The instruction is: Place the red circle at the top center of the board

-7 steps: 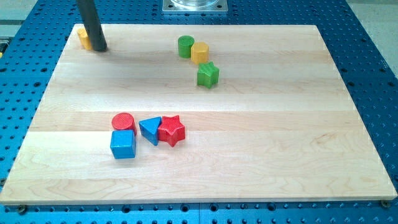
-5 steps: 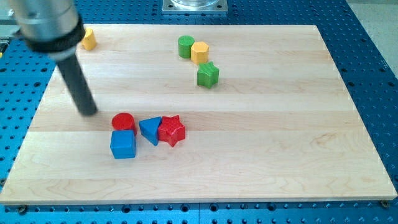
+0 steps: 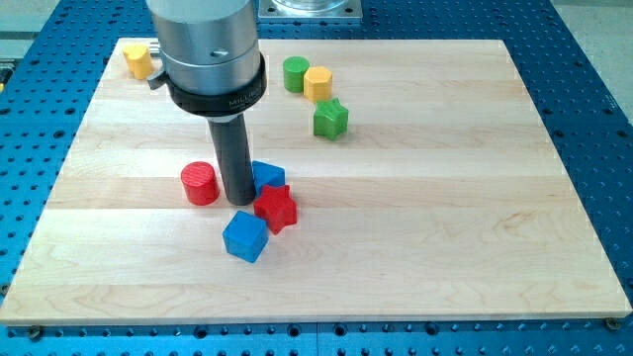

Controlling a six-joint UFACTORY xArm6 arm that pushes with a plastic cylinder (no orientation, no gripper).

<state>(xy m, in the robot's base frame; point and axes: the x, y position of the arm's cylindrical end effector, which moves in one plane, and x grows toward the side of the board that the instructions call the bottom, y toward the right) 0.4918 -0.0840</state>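
Camera view: my tip (image 3: 239,201) stands on the board (image 3: 445,247) in the middle of the near-left cluster, just right of the red circle (image 3: 200,184) and seemingly touching or almost touching it. The blue triangle (image 3: 268,176) peeks out behind the rod on its right, the red star (image 3: 276,208) sits just near-right of the tip, and the blue cube (image 3: 245,236) lies tilted nearer still. Far off, a green cylinder (image 3: 295,73), yellow hexagon (image 3: 317,83) and green star (image 3: 331,119) crowd the far centre; a yellow block (image 3: 138,60) rests at the far left corner. The arm carries no jaws, only the rod, so nothing is clasped. The step in hand looks like lining up on the circle, which sits left of centre, well short of the far edge. The next move likely calls for getting the tip to the circle's near side and pushing it far and rightward, stopping clear of the green cylinder
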